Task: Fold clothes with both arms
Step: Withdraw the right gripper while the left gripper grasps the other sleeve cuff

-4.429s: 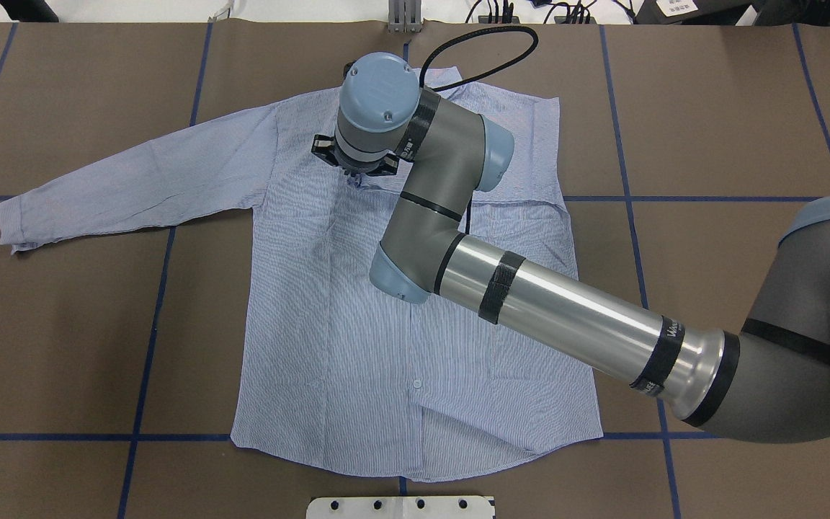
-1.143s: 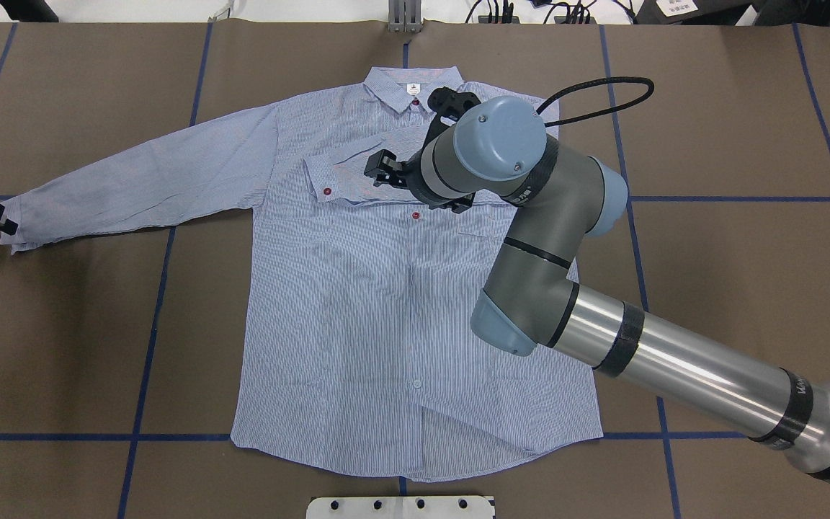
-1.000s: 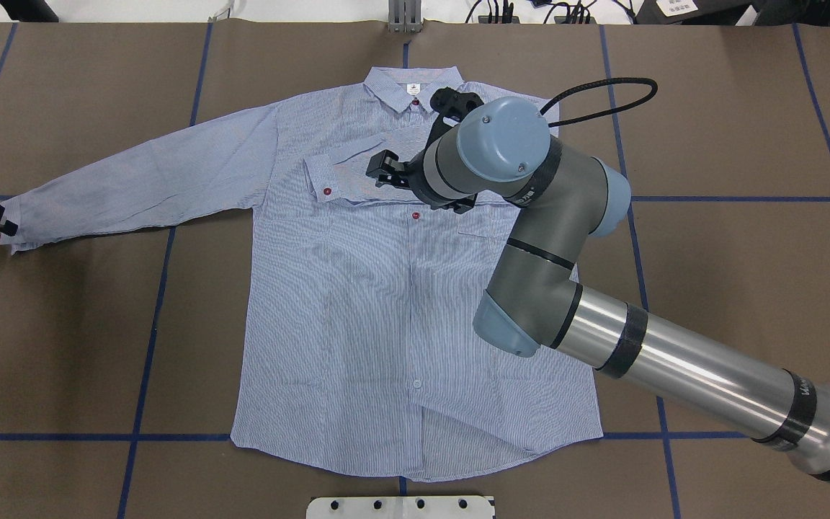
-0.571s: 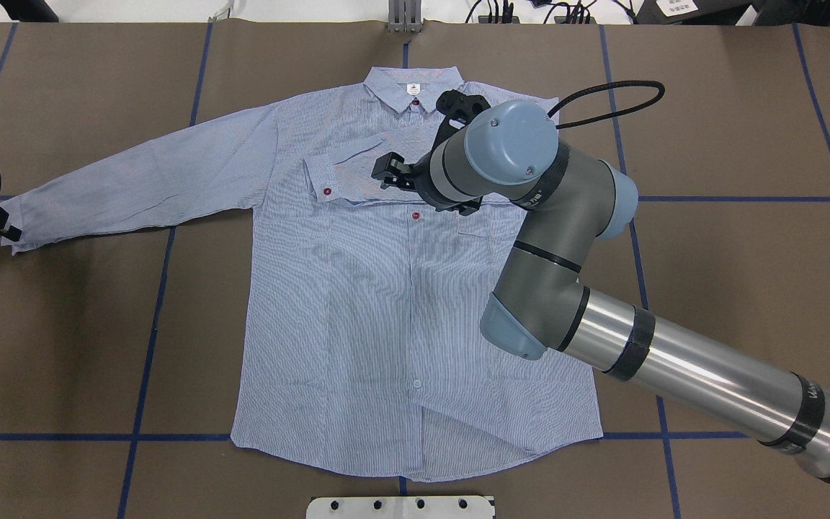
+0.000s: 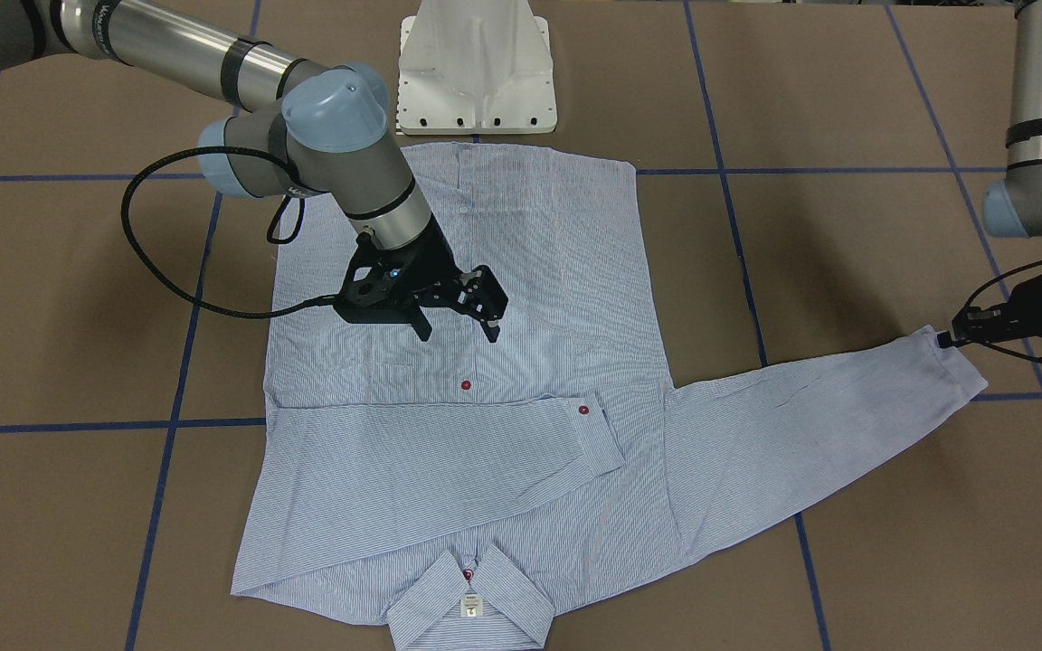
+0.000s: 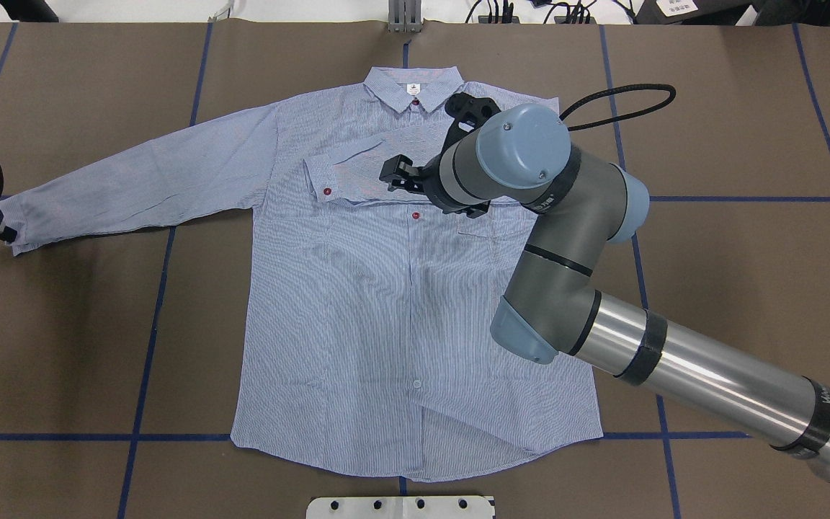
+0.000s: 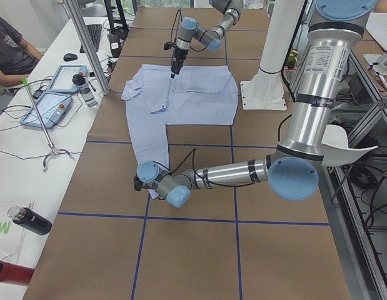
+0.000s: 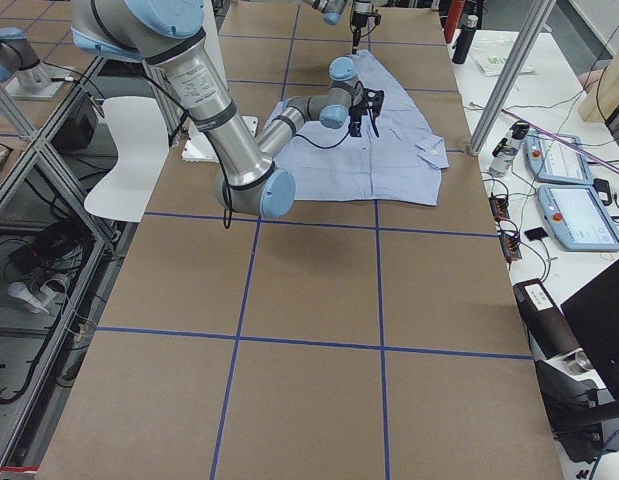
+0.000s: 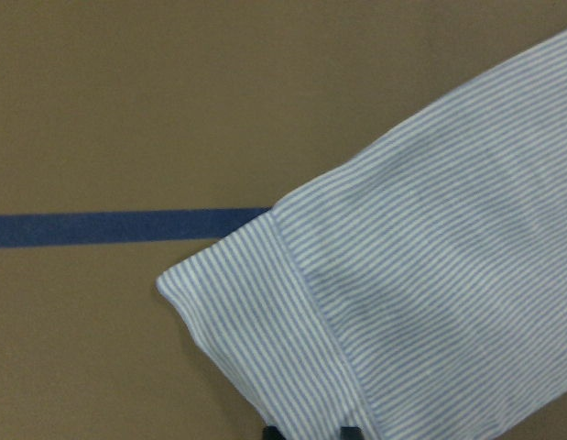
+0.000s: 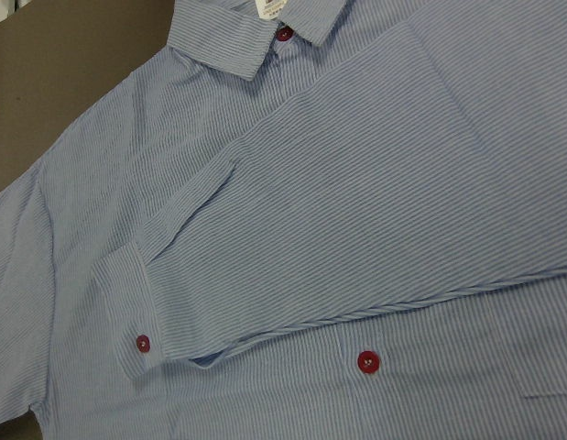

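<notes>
We see the whole shirt (image 6: 386,324) from above, its collar (image 6: 387,83) at the far side, and again steeply from across the table (image 5: 847,90), collar nearest. Two side cameras look along the table from its ends, much farther off. Each wrist camera sits close: the left over a cuff (image 9: 256,321), the right over collar and folded sleeve (image 10: 375,183).

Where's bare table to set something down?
Free: brown table robot-side of the outstretched sleeve, left of the shirt body; also right of it, beyond the right arm. Crowded: chest under right end effector, cuff at left end effector.
</notes>
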Controlling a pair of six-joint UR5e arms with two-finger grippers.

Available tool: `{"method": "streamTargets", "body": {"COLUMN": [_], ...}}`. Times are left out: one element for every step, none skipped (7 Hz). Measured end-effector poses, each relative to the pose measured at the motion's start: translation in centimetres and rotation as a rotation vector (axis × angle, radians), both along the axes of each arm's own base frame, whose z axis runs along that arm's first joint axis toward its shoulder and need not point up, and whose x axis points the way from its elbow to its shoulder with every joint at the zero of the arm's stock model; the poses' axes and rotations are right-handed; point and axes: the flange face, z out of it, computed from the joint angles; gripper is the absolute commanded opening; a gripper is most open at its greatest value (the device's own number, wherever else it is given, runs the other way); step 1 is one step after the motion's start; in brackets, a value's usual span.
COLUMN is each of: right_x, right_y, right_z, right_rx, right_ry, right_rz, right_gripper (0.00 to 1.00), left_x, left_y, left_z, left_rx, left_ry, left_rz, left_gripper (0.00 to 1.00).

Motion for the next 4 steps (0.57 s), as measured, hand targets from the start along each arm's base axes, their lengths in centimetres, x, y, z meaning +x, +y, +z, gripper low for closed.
{"method": "streamTargets", "body": {"right_x": [2.1, 4.9, 7.9, 11.0], "right_y": [0.3, 0.2, -0.5, -1.2], "right_z": [1.1, 2.6, 4.3, 6.5], "right_rx": [-0.003, -0.016, -0.033, -0.035], "right_ry": [-0.006, -0.013, -0.012, 0.003], "right_rz": [-0.006, -0.015, -0.021, -0.031], "right_gripper": [1.0, 1.0, 1.0, 1.0], "left_x": [0.1, 0.2, 0.4, 0.7], "left_y": [0.0, -0.1, -0.3, -0.9], "left_z": [-1.3, -3.6, -7.0, -11.2], "left_rx": [0.011, 0.009, -0.011, -0.046], "left_ry": [0.025, 0.063, 0.098, 0.128], "left_rz": [0.005, 0.005, -0.018, -0.058], "left_gripper": [0.0, 0.0, 0.0, 0.0]}}
